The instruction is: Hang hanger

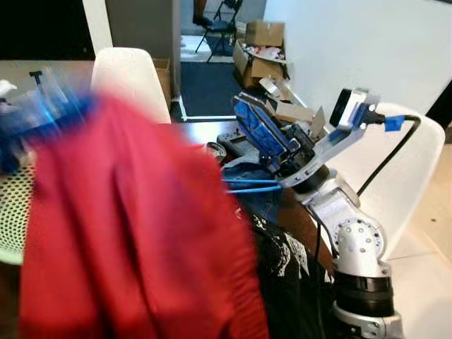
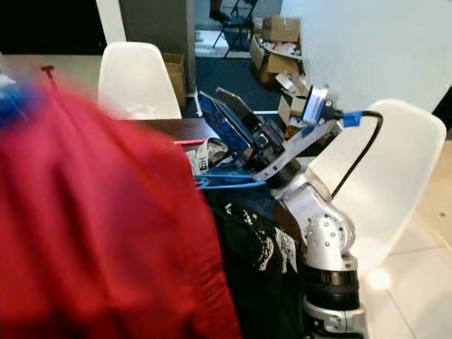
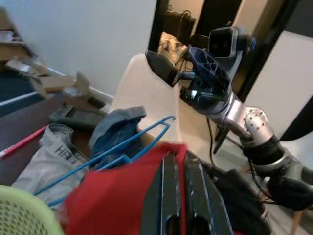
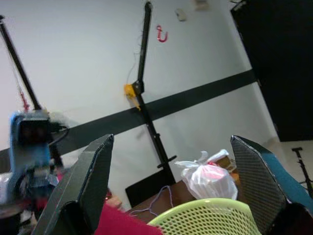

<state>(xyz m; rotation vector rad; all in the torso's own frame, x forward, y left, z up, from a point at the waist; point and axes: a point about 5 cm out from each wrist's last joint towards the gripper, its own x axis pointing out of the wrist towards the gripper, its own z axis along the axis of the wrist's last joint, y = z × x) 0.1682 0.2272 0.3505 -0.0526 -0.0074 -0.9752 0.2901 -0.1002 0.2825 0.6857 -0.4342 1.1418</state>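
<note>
A red garment [image 1: 134,226] hangs blurred across the left of the eye views. In the left wrist view my left gripper [image 3: 180,164] is shut on its red cloth [image 3: 122,200]. One thin blue wire hanger lies on the clothes pile on the dark table [image 2: 176,128], its end also showing as a blue hanger [image 1: 251,186] beside my right arm. My right gripper [image 1: 247,131] is raised over the table's right end. It stands wide open and empty, as the right gripper [image 4: 171,161] fingers spread apart show in its wrist view.
A green mesh basket [image 4: 210,218] stands at the left with a white plastic bag [image 4: 208,176] behind it. A black printed garment [image 1: 282,261] and jeans [image 3: 115,127] lie on the table. White chairs [image 1: 131,78] stand around it, cardboard boxes [image 1: 261,49] behind. A black rack pole [image 4: 145,73] rises by the wall.
</note>
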